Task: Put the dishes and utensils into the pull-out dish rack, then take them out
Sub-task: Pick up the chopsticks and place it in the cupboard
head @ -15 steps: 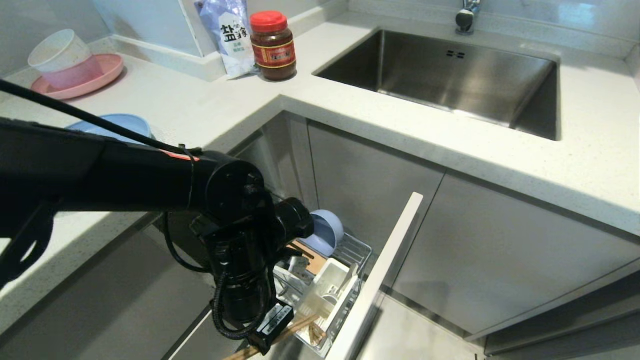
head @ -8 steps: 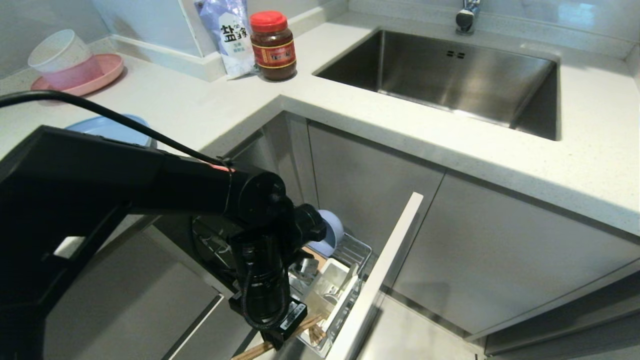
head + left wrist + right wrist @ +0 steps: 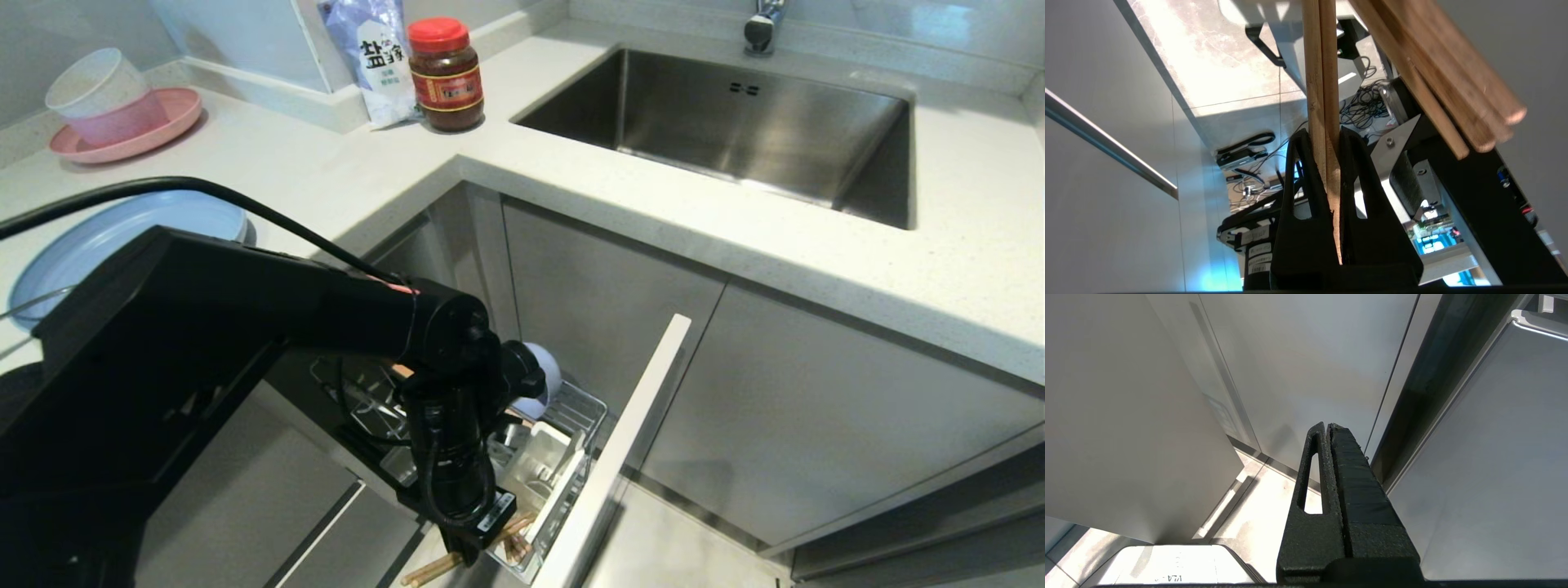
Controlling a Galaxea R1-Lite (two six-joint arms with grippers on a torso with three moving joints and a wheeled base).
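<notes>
Now – left gripper [image 3: 1324, 136] pinching slim wooden chopsticks [image 3: 1323, 81] | chrome wire rack [image 3: 571, 408]

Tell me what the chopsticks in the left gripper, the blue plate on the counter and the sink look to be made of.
Chopsticks: light wood, unvarnished by the look, with visible grain and a splintered end between the left gripper fingers.
Blue plate: probably plastic, matte, with an even pale colour and no glare.
Sink: stainless steel, brushed, with soft streaked reflections.
</notes>
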